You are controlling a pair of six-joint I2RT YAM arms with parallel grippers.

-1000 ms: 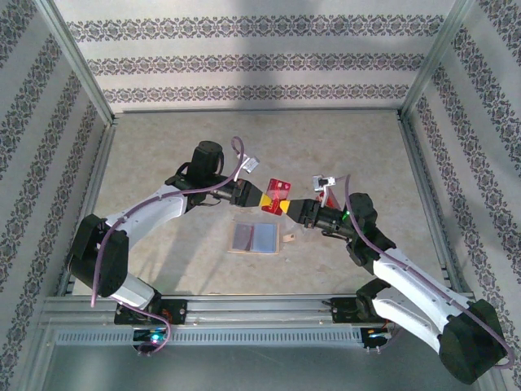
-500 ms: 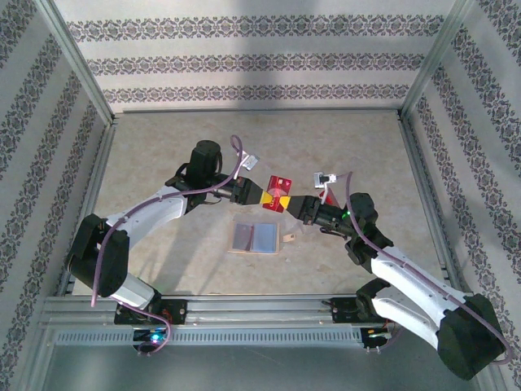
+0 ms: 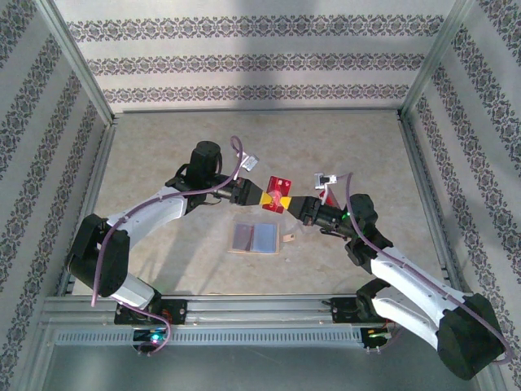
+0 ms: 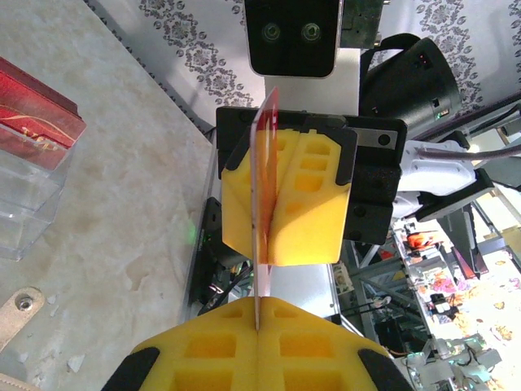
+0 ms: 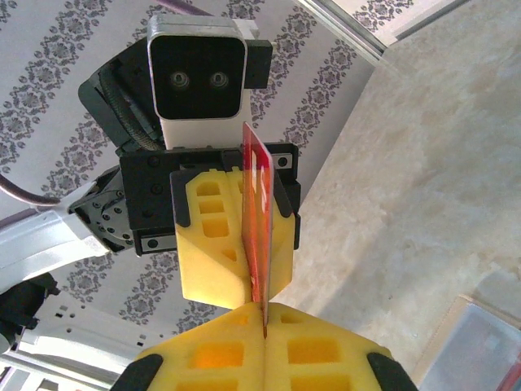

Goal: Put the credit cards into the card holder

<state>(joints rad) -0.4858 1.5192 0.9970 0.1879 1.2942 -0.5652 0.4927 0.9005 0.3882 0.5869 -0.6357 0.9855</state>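
I have the red credit card (image 3: pixel 278 194) pinched from both sides, my left gripper (image 3: pixel 267 198) clamped on one edge and my right gripper (image 3: pixel 287 205) on the opposite edge (each closed right down onto the plastic). It hangs in the air between them, above the table (image 3: pixel 163 163). The card holder (image 3: pixel 255 237) lies spread open on the table just nearer my bases than the card, pockets facing up and its snap tab (image 3: pixel 289 237) on the right.

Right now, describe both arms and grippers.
The left arm and right arm have white shells, black joints and purple cables. The left gripper and right gripper are black with yellow pocketed fingers. Each wrist carries a two-lens camera.
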